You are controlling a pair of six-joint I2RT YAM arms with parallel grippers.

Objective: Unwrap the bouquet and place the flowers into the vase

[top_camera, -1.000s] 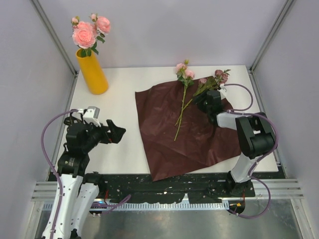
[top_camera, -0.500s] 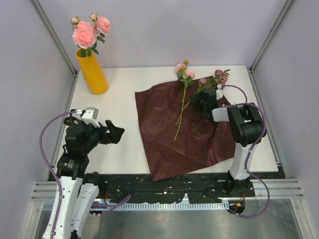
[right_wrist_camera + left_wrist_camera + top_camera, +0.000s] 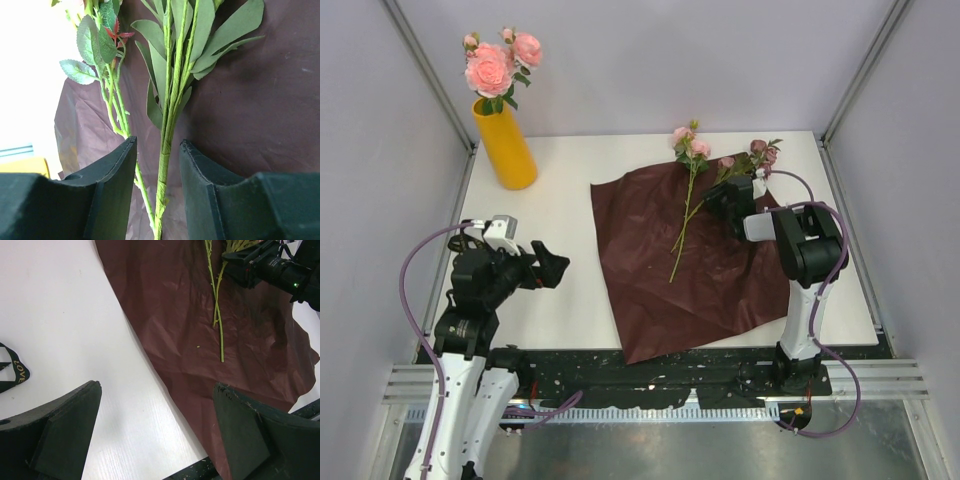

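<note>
**R claw astride the mauve-bloom stem, pads apart w/ a gap each side, nothing clamped yet.**
Stem lies on the dark red paper at approx 1 o'clock on the desk. The rose stem lies just beside it, toward 11. Risks: stem is thin, so it may roll or slip out when pinched. The neighbouring rose stem runs v. close to the left pad and could get nipped too. Pads low on the sheet may snag the paper and lift it along. Vase at 10 o'clock already holds pink roses; it's tall, so a crowded mouth or a knock might tip it. L claw spread wide, idle at 8 o'clock, black ribbon nearby.
</note>
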